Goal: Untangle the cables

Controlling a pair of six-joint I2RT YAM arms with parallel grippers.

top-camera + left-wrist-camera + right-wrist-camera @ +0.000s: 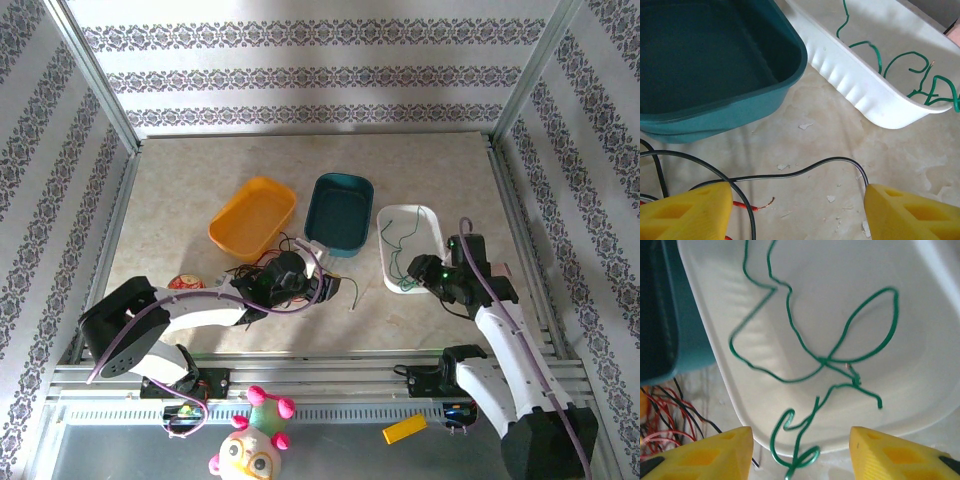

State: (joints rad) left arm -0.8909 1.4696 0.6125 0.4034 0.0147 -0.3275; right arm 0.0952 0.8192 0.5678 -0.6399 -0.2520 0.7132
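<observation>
Hovering unclenched, the left gripper [797, 200] straddles the black cable [830, 159], likely springy, featherlight; I'd pinch its arch. The right gripper [800, 440] gapes empty over the green cable [824, 360].

The white tray [920, 300] is glossy smooth plastic, the teal tray [700, 55] matt plastic, the green cable [825, 360] shiny-coated.

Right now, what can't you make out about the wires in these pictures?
- Top view: the red and black tangle is too fine, partly under the left arm.
- Left wrist view: the black wire runs behind the yellow fingers.
- Right wrist view: the green wire is blurred up top, its lowest loop cut off by the bottom edge.
</observation>
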